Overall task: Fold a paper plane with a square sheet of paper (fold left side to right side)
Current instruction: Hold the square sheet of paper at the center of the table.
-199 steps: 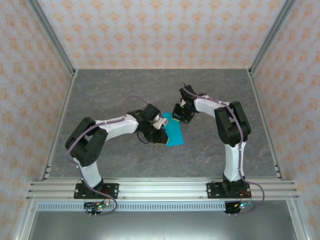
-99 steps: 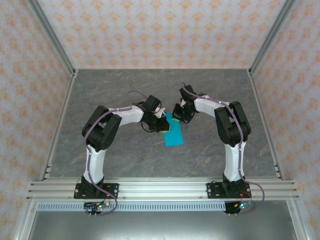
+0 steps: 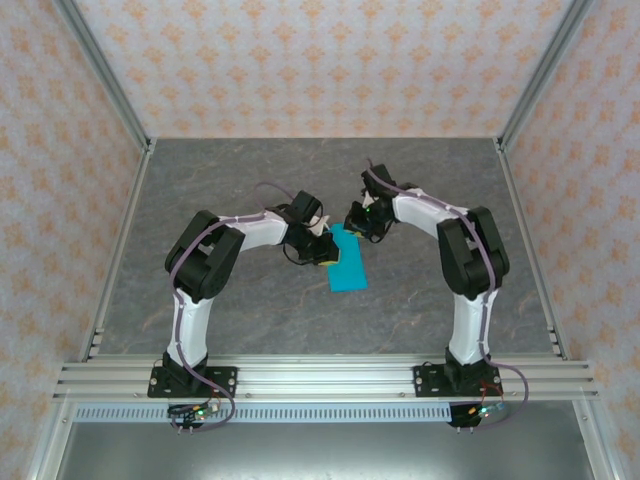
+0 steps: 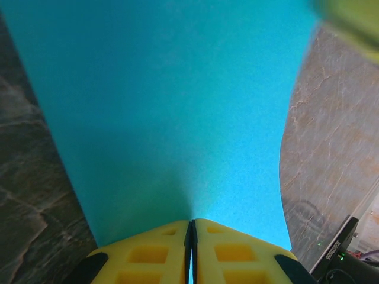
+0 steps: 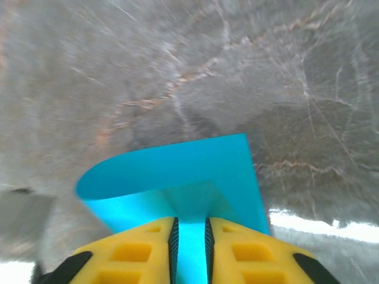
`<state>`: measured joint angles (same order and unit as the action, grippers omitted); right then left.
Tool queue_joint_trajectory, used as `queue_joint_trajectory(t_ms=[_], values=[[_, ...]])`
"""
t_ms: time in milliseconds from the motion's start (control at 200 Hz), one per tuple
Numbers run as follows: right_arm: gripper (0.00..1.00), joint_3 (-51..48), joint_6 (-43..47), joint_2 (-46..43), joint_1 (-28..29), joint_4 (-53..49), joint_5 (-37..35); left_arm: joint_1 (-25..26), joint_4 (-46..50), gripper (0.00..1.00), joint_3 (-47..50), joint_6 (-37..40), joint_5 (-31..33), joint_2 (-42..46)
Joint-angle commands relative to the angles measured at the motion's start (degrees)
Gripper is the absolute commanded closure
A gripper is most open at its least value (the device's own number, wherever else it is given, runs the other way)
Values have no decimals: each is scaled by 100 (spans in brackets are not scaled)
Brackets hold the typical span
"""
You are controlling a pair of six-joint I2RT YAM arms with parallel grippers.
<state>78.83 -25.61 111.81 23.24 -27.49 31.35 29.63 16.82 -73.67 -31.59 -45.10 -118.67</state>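
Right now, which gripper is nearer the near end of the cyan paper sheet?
Left. The left gripper pinches the cyan paper sheet partway along its left edge; the right gripper sits at the far end.

Plain square sheet of paper [image 3: 348,268] bright cyan-blue, unmarked, same colour both sides; table [image 3: 230,180] dark grey w/ pale marble veining, some rusty streaks; walls [image 3: 300,60] cream-pink w/ repeating orange floral motif; arms [image 3: 250,232] white w/ black joints; left gripper [image 4: 190,234] & right gripper [image 5: 189,231] yellow w/ square-recess grid, black trim; cables [image 3: 262,186] purple; rails [image 3: 320,378] silver.
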Motion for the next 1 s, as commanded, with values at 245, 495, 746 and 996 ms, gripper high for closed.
queue_joint_trajectory(t_ms=[245,495,746,996], values=[[86,-1611,49,-1773,249,-359,105,123,267,90,63,-102,458,-86],[91,-2526,-322,-1596,584,112,211,139,310,90,-14,-128,477,-95],[91,-2556,-223,-1173,603,-297,-253,139,529,90,-358,-76,502,-86],[92,-2644,-142,-959,602,-586,-602,43,787,87,-752,35,616,-188]])
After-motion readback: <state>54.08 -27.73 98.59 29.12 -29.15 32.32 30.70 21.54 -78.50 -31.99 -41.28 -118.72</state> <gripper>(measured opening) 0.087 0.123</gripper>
